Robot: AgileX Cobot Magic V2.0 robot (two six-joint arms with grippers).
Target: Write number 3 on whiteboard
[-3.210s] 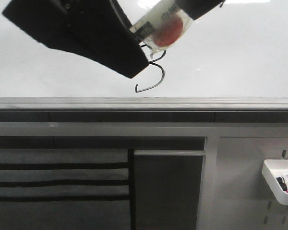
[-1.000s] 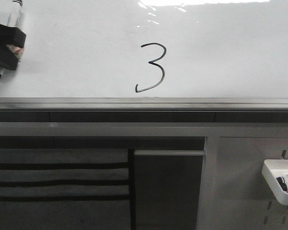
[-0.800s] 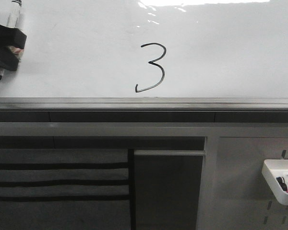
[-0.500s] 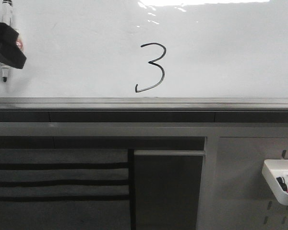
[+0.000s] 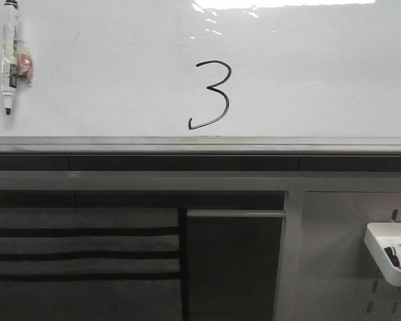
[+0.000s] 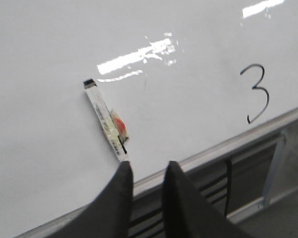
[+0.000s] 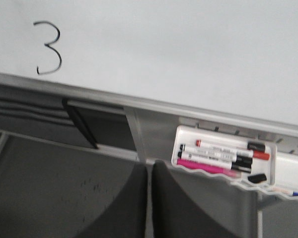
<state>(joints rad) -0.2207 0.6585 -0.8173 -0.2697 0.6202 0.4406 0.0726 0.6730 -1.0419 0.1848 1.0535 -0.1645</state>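
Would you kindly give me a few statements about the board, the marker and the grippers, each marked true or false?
1. A 3 is drawn on the whiteboard. True.
2. The left gripper holds the marker. False: the marker sits on the board by itself, apart from the fingers.
3. The marker's tip points down in the front view. True.
4. The tray holds no pens. False: several lie in it.
5. The right gripper holds nothing. True.
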